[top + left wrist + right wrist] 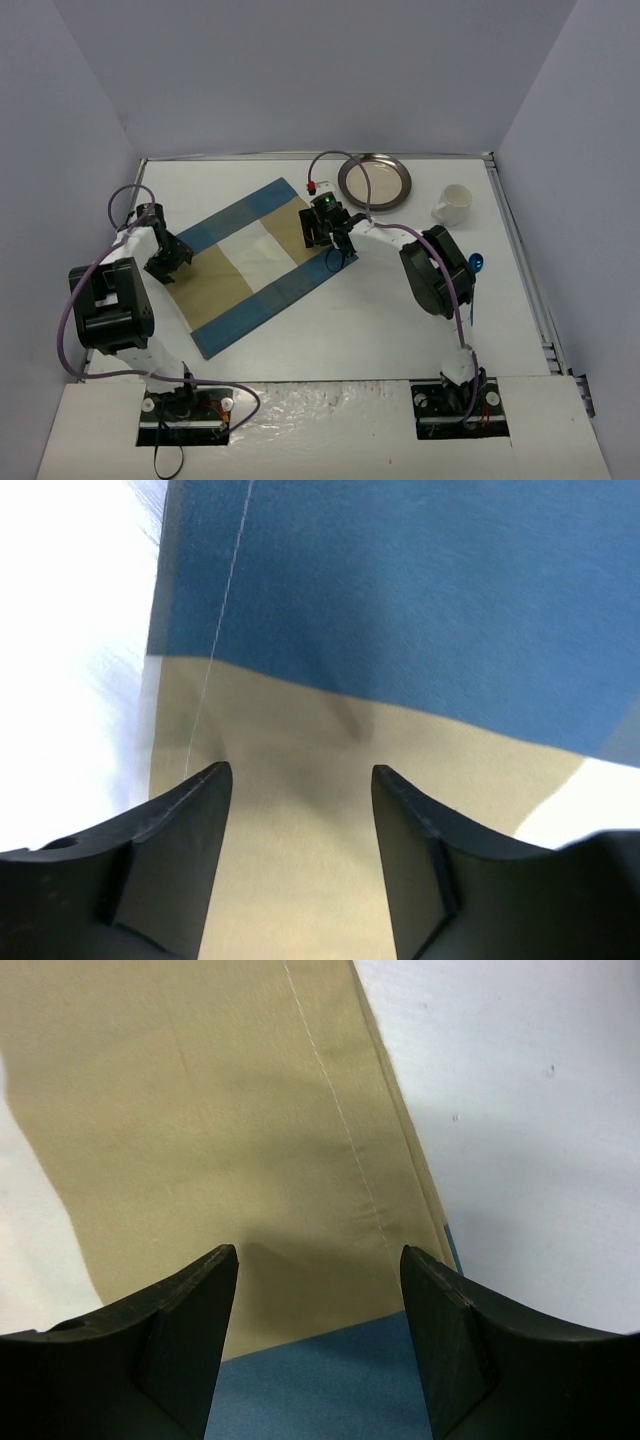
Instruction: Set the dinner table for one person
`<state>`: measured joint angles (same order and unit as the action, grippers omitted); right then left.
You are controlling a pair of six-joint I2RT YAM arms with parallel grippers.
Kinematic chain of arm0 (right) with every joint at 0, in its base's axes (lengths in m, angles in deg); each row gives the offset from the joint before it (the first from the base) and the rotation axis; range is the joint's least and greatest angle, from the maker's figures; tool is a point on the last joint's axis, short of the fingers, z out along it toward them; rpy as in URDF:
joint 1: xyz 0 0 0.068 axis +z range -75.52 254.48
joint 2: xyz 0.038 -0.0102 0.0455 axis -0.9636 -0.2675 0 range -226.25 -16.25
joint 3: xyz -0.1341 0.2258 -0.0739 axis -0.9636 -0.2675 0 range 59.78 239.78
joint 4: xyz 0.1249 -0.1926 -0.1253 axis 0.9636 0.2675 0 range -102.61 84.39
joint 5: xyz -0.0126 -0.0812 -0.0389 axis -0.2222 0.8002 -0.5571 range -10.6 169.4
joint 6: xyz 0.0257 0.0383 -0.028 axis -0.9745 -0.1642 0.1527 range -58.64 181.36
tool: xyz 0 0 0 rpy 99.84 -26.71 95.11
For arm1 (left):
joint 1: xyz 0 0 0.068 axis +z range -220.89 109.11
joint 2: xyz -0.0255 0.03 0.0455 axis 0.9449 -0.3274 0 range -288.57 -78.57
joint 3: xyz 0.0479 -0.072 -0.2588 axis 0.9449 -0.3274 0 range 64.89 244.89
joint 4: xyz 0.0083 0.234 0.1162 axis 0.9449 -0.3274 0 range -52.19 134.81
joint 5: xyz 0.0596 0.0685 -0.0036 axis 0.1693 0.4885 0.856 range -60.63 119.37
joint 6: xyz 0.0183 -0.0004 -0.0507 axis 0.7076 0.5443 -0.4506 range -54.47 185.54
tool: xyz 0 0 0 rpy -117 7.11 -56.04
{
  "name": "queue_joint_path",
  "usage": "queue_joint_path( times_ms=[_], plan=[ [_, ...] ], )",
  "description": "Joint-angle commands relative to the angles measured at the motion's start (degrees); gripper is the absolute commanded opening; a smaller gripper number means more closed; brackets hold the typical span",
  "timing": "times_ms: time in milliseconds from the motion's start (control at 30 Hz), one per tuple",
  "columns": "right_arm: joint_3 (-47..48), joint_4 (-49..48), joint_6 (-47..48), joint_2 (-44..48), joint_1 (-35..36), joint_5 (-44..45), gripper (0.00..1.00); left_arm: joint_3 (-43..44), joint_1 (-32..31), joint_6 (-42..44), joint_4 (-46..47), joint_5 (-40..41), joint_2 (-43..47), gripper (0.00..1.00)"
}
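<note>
The desk (390, 330) is lying beneath both arms, carrying a striped placemat (255, 265). The left tool (166, 262) is hovering over the mat's left end, jaws standing apart and gripping nothing. The right tool (335, 245) is hanging likewise spread over the right end, with bare desk showing just beside it.

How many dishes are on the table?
2: a metal plate at the far edge and a white cup just right of it. The right arm may hide more.
</note>
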<state>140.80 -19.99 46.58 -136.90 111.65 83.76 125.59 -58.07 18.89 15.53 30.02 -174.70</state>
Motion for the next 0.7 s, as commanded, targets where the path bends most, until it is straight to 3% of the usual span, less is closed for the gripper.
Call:
queue_joint_path(
  times_ms=[0, 133, 267, 467, 667],
  plan=[
    [4.78, -0.82, 1.41, 7.59, -0.25, -0.96, 0.63, 5.67, -0.15, 2.68, -3.87, -2.5, 9.49, 0.61],
    [3.69, -0.9, 0.75, 11.65, -0.53, -0.1, 0.64, 6.3, -0.39, 4.95, -5.56, -6.47, 14.78, 0.7],
    [-0.99, -1.92, -1.11, 18.56, -0.69, -2.14, 0.66, 1.65, -3.38, 8.31, -6.49, -9.34, 22.43, 0.77],
    [-8.74, -6.08, -4.0, 22.83, -0.62, -6.07, 0.65, -10.43, -14.88, 4.92, -5.31, -6.18, 31.41, 0.74],
    [-15.2, -8.28, -5.64, 24.31, -0.97, -4.76, 0.64, -21.81, -17.87, 0.68, -2.11, -4.12, 35.67, 0.67]
  ],
)
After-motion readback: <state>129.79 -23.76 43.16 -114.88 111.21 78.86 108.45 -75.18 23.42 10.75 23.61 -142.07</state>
